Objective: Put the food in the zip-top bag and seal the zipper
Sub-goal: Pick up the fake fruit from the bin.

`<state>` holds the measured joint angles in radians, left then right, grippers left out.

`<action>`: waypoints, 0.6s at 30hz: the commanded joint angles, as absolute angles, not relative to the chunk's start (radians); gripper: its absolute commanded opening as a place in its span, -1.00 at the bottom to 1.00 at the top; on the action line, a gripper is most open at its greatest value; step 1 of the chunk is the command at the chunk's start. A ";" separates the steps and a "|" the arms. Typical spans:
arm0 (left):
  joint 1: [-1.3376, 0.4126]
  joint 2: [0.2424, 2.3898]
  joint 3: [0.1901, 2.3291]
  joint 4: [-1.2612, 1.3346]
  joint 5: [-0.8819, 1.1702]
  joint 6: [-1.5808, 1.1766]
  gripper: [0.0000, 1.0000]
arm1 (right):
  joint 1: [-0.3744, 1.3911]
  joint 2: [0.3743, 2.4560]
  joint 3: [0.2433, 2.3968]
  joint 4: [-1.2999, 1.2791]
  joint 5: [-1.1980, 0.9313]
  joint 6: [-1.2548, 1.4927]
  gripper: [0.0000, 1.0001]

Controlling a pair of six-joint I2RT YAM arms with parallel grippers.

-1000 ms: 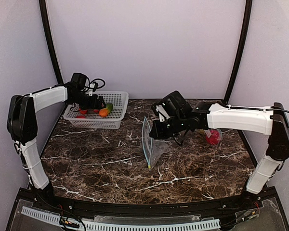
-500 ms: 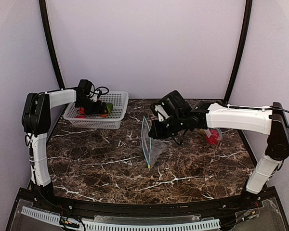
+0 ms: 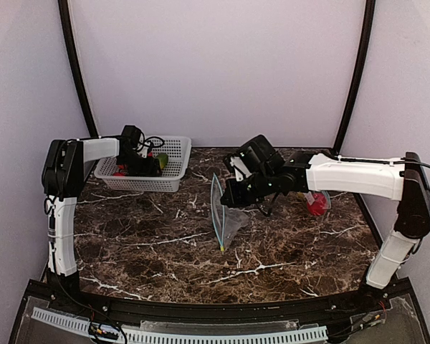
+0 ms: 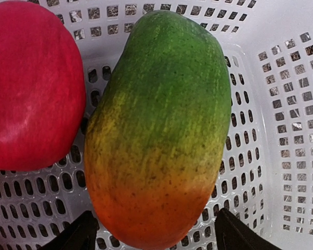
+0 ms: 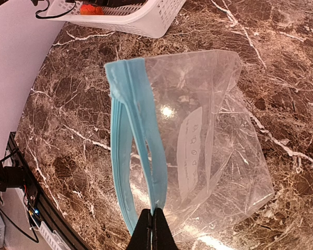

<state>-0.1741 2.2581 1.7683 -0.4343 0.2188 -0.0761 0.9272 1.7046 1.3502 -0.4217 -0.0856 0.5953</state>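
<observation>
While the green-to-orange mango-shaped toy fruit (image 4: 159, 130) lies in the white mesh plastic basket (image 4: 281, 104), just beside a rounded red toy fruit (image 4: 31, 83), the left gripper (image 4: 159, 237) hangs over it with its jaws spread, one black fingertip on each side of the orange end. The clear plastic zip-top bag (image 5: 208, 130) stands on the dark marble-patterned table (image 5: 68, 114), well apart from the basket, its mouth slightly parted. The right gripper (image 5: 153, 229) is pinched tight on its blue zipper strip (image 5: 143, 135).
</observation>
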 commanded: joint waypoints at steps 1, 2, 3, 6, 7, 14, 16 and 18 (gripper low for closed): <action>-0.172 2.256 1.794 -0.409 0.202 -0.075 0.51 | 0.925 1.725 1.373 -0.425 -0.092 0.585 -1.00; -0.172 2.256 1.795 -0.406 0.204 -0.074 0.49 | 0.925 1.726 1.373 -0.425 -0.091 0.585 -1.00; -0.173 2.256 1.796 -0.404 0.209 -0.073 0.44 | 0.925 1.727 1.373 -0.424 -0.092 0.586 -1.00; -0.172 2.255 1.798 -0.403 0.218 -0.064 0.31 | 0.925 1.732 1.377 -0.424 -0.094 0.586 -1.00; -0.172 2.255 1.797 -0.404 0.222 -0.061 0.28 | 0.925 1.734 1.379 -0.424 -0.096 0.585 -1.00; -0.173 2.238 1.776 -0.398 0.241 -0.042 0.02 | 0.925 1.741 1.382 -0.424 -0.105 0.582 -1.00; -0.173 2.213 1.763 -0.387 0.239 -0.038 -0.02 | 0.925 1.737 1.380 -0.425 -0.102 0.582 -1.00; -0.173 2.170 1.735 -0.362 0.239 -0.036 -0.03 | 0.925 1.732 1.376 -0.425 -0.099 0.582 -1.00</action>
